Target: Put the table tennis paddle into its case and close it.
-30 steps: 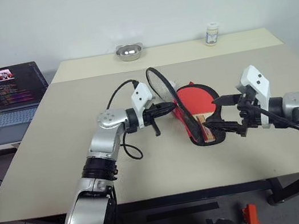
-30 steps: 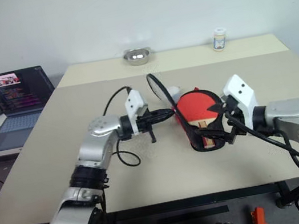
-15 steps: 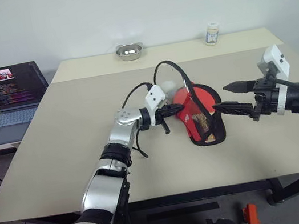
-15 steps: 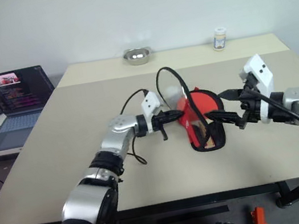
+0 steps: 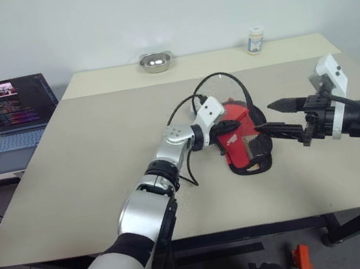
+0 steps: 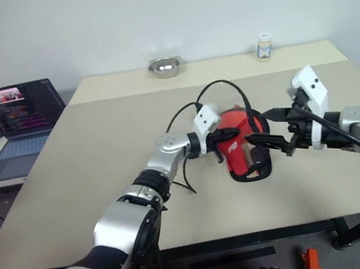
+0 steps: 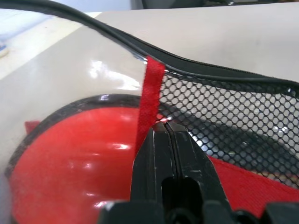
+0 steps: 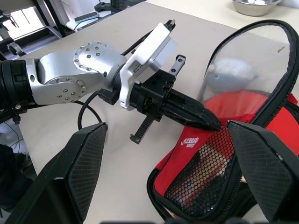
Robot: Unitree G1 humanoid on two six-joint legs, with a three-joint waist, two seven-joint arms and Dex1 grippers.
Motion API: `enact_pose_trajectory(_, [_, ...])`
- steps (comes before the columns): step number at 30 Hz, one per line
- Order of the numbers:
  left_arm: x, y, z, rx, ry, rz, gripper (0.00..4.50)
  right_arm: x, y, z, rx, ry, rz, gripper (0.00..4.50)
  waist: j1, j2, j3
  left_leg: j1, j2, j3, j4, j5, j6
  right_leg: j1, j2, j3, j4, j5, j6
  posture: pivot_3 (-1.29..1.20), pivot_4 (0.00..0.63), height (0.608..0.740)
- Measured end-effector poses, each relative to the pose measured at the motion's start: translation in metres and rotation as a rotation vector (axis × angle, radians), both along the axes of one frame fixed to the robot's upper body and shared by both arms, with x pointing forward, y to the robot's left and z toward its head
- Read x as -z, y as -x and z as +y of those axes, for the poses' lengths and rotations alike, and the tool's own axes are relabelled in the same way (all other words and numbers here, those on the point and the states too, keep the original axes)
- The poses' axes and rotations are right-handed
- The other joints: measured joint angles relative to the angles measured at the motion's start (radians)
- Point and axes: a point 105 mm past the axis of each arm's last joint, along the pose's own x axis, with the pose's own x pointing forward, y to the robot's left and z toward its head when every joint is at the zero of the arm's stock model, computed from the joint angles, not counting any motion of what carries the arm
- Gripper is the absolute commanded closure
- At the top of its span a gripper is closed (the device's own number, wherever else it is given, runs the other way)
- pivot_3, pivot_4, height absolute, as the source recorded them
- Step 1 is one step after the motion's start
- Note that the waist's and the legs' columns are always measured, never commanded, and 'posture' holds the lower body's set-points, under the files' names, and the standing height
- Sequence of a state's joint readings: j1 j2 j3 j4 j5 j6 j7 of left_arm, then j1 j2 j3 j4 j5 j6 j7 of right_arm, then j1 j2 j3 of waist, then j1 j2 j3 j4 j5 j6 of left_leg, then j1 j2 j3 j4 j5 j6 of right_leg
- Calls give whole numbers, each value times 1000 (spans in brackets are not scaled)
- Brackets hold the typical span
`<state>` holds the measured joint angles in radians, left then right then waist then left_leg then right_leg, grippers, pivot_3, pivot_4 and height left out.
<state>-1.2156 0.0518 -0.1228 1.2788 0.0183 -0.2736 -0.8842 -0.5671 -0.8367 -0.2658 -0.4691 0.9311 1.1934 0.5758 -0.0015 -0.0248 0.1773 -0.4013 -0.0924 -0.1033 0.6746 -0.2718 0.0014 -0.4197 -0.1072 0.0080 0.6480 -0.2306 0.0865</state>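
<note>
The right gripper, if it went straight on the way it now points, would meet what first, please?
Most likely the case: the open right gripper points at its mesh side, close by, with the left gripper pinching the flap just beyond. Depth is uncertain.

One case (image 5: 243, 144), one laptop (image 5: 11, 115), one bowl (image 5: 156, 62), one bottle (image 5: 255, 40).

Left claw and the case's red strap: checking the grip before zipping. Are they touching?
Touching. In the left wrist view the left claw is shut on the red strap of the case.
</note>
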Motion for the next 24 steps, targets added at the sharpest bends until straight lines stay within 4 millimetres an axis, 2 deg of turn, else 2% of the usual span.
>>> enact_pose_trajectory(5, [0,-2,-2,-20,-5,-13,4484,-1,-7,-4,55,11,-25,0,-1,0,0,0,0,0,0,0,0,0,0,0,0,0,0,0,150,740])
enact_pose_trajectory(9, [-3,-3,3,-24,14,-19,4484,4,-34,-17,203,-20,-25,0,-2,0,0,0,0,1,1,0,0,0,0,1,2,0,0,0,150,740])
enact_pose_trajectory(12, [-6,-2,7,-6,41,-9,4484,19,-48,-19,253,-45,32,0,-1,0,0,0,0,1,1,0,0,0,0,1,1,0,0,0,150,740])
enact_pose_trajectory(16, [-9,-5,18,-26,78,3,4484,34,-67,-16,284,-83,90,0,-5,0,0,0,0,2,1,1,-2,-1,0,2,2,0,0,0,150,740])
enact_pose_trajectory(20, [-7,-6,22,-37,87,11,4484,35,-90,-10,296,-165,115,0,-7,0,0,0,0,2,1,1,-2,-1,0,2,2,0,0,0,150,740])
enact_pose_trajectory(24, [-7,-7,23,-38,89,9,4484,40,-103,2,263,-196,150,0,-8,0,0,0,0,2,1,1,-3,-1,0,2,1,0,0,0,150,740])
